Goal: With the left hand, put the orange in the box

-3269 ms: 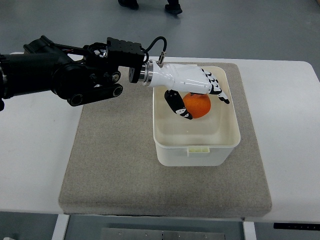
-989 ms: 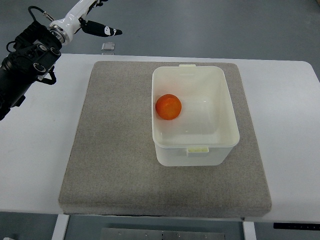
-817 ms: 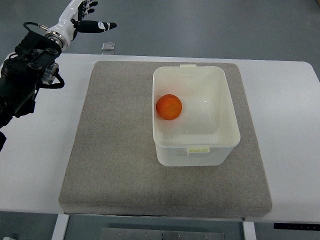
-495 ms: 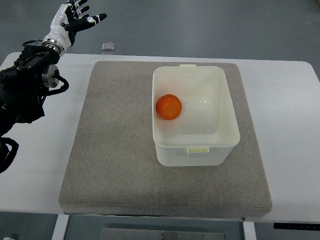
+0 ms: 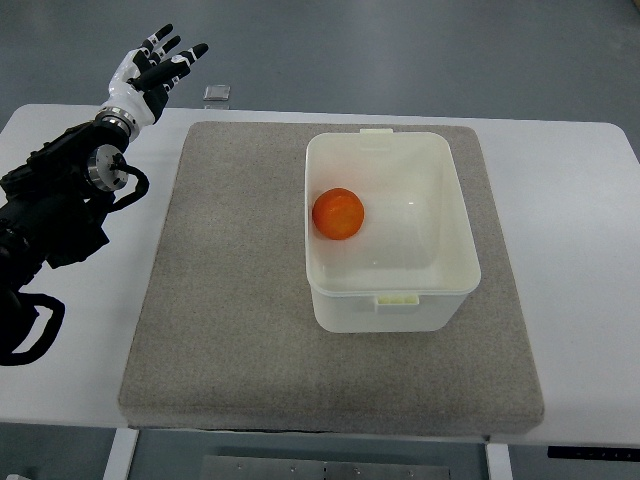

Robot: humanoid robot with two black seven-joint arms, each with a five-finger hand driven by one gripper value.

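Orange (image 5: 338, 214) sits inside the box (image 5: 392, 297), tucked against the wall nearest the left hand (image 5: 150, 72), resting on the box floor with nothing touching it. And look at that hand: well away from the fruit, up past the far left corner of the table (image 5: 75, 330), fingers (image 5: 183, 56) fanned wide apart and gripping nothing at all, white palm with dark fingertips pointing off toward the floor beyond the table edge. Its black arm (image 5: 55, 205) trails back from the wrist over the white table surface and exits at the picture's left edge. Between hand and box lies the grey felt mat (image 5: 230, 300), and the box stands squarely on it, on the side of the mat farther from the hand, open top facing up, a small latch tab on its near rim and another on its far rim. Just beyond the fingertips, on the floor by the table's far edge, a small pale square object (image 5: 216, 93) shows, too small to make out. Orange and hand are well apart, with the mat's bare stretch between them.
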